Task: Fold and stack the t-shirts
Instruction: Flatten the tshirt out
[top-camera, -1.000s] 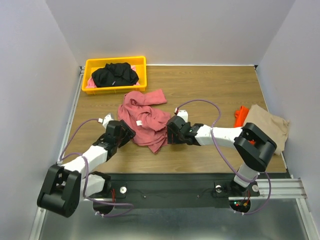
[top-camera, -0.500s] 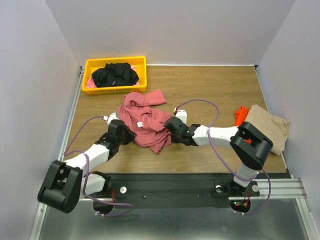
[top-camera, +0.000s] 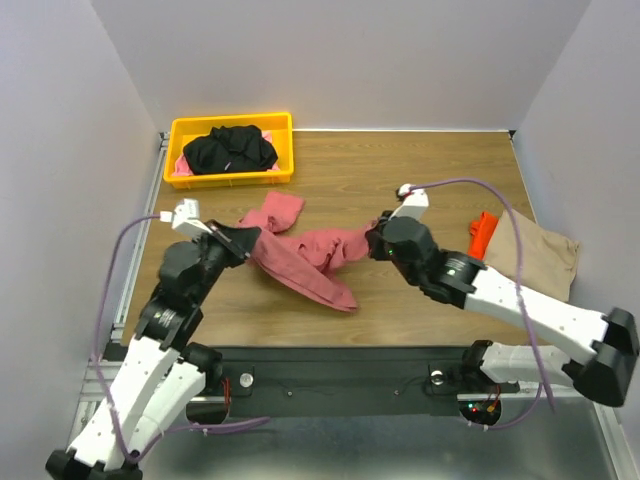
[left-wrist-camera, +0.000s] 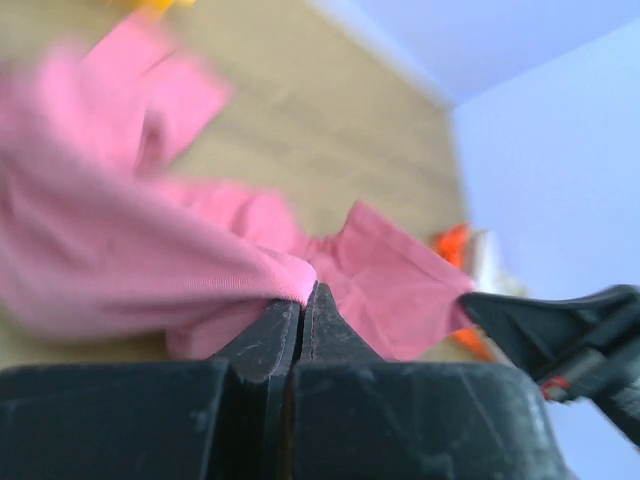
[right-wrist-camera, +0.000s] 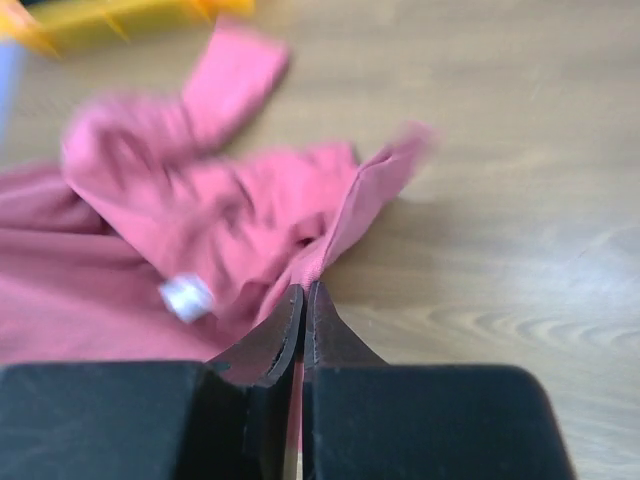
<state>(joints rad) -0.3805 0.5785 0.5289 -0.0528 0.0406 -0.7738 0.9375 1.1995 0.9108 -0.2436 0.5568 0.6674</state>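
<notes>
1. The left tool (left-wrist-camera: 303, 298) is pinched tight on an edge of the dusty-red shirt (top-camera: 300, 258), with cloth between its closed jaws.
2. The right tool (right-wrist-camera: 304, 297) is clamped the same way on a fold at the shirt's other end.
3. The red shirt is stretched between both tools over the middle of the counter (top-camera: 430, 170).
4. A black shirt (top-camera: 230, 148) lies in the yellow bin (top-camera: 230, 181) at the far left corner.
5. A tan shirt (top-camera: 535, 255) lies at the right edge, beside an orange cloth (top-camera: 483, 232).

My brown wooden table (top-camera: 430, 170) carries a yellow plastic bin (top-camera: 230, 181) far left, a crumpled dusty-red t-shirt (top-camera: 300, 262) mid-table, and a tan t-shirt (top-camera: 545, 255) touching an orange cloth (top-camera: 483, 232) at right.
</notes>
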